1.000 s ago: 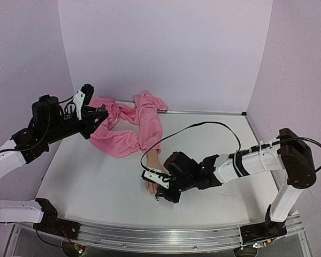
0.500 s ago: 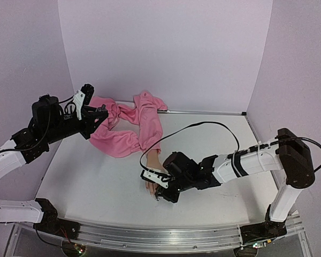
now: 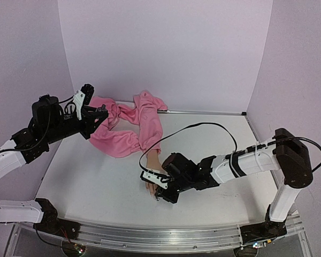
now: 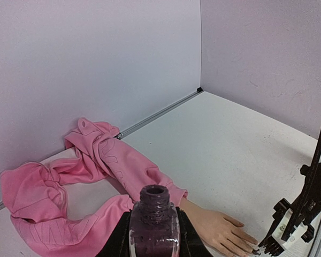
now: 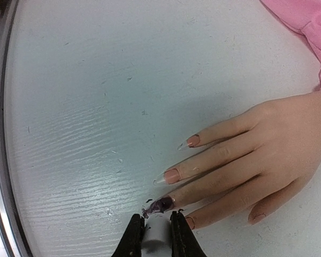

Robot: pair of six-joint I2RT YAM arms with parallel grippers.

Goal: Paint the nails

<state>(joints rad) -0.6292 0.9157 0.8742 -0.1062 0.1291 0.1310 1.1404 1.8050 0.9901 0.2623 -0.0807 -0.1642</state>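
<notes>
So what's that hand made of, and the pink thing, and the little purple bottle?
The hand looks like smooth, matte plastic or rubber: one even beige colour all over. The pink thing is soft cloth, since it bunches and folds. The bottle looks like shiny glass holding dark purple polish, though it could be plastic.

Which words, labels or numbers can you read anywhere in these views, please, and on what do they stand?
None can be read.
The bottle shows no label on the side in view.
The cloth bears faint printed lines, but no legible letters.
</notes>
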